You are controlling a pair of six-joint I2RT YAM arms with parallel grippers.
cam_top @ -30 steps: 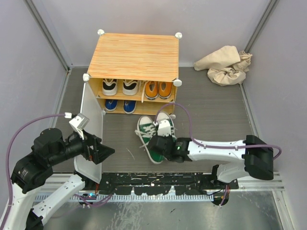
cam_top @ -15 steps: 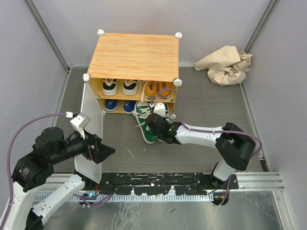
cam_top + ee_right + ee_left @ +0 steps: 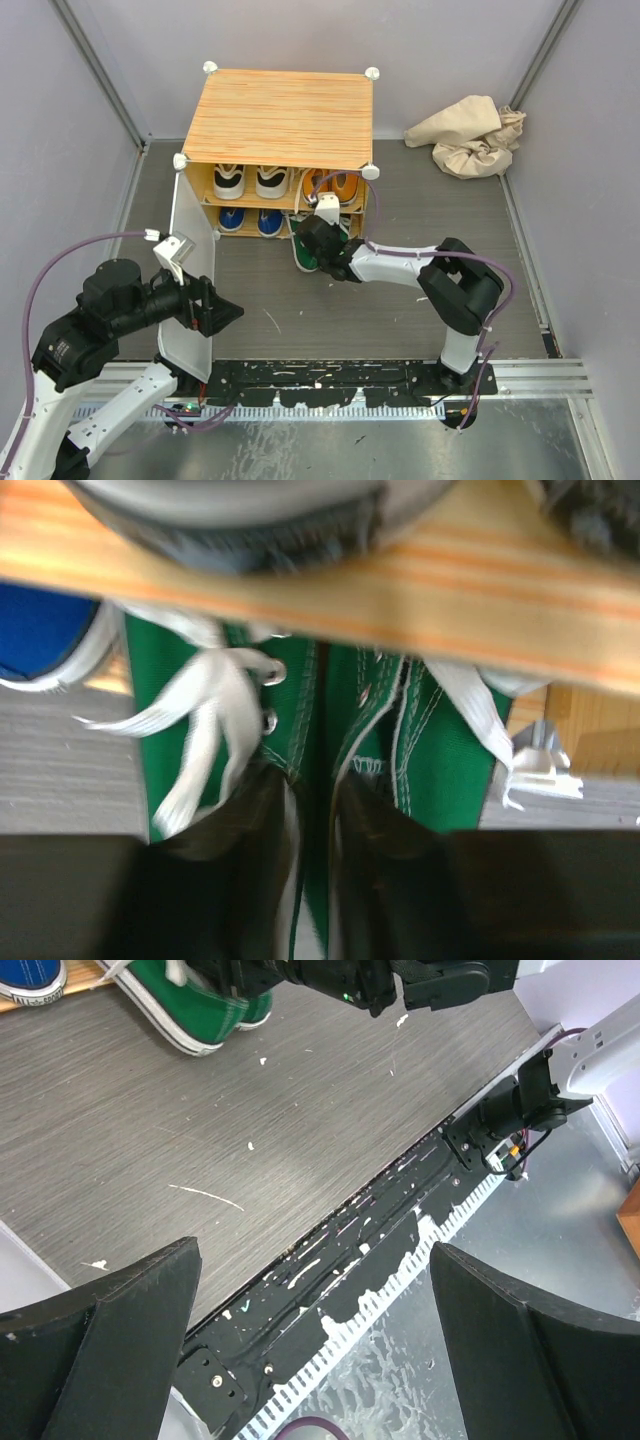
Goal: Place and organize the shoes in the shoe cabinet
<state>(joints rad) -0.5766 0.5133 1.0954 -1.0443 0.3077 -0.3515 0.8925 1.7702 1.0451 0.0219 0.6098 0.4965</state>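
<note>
Green shoes [image 3: 430, 770] are lying side by side, long axes running front to back, toes pointing into the shoe cabinet [image 3: 280, 115], lower right bay, heels projecting onto the grey table [image 3: 420, 290]. Uppers are green canvas with white stitching and flat white laces. Right hand [image 3: 312, 810] is straddling their adjoining collars; whether it is pinching them cannot be told. Left hand [image 3: 315, 1350] is hanging open.
</note>
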